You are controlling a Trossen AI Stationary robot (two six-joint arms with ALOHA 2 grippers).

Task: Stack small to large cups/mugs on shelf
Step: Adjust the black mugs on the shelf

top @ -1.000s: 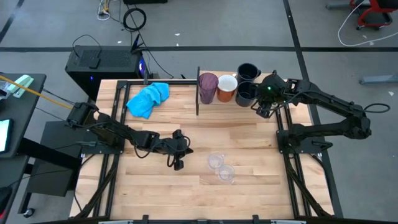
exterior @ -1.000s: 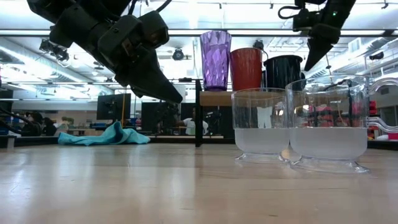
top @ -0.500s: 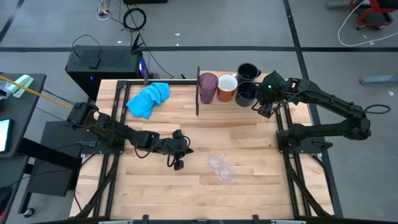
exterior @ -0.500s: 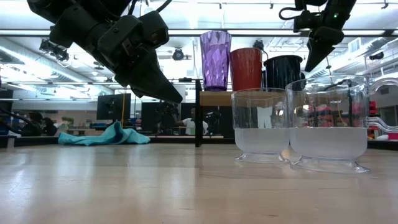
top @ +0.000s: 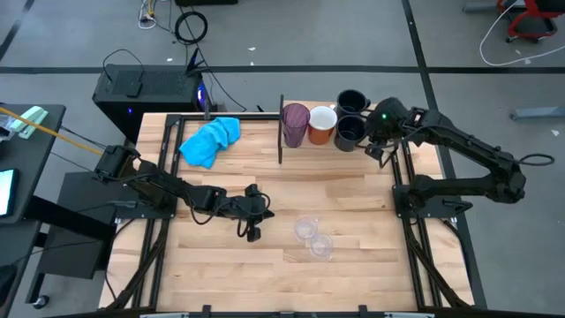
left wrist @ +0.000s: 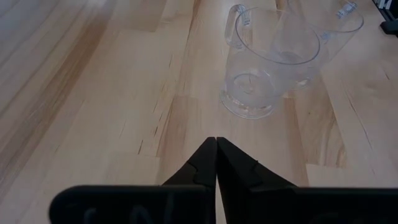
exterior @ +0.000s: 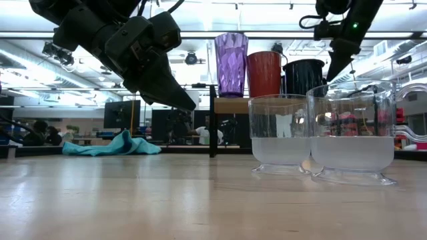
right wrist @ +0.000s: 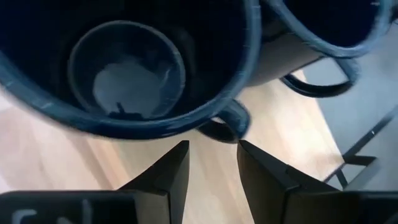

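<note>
Black mugs (top: 350, 117) crowd our empty, part-open right claw (top: 378, 152); two clear cups (left wrist: 264, 59) stand beyond our shut, empty left claw (left wrist: 216, 163).

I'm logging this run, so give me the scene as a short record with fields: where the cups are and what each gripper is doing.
on shelf: purple tumbler, orange mug, two black mugs
on table: two clear cups, side by side
off-task item: blue cloth on table
left gripper: shut, empty, near the clear cups
right gripper: open, empty, above a black mug's handle
</note>
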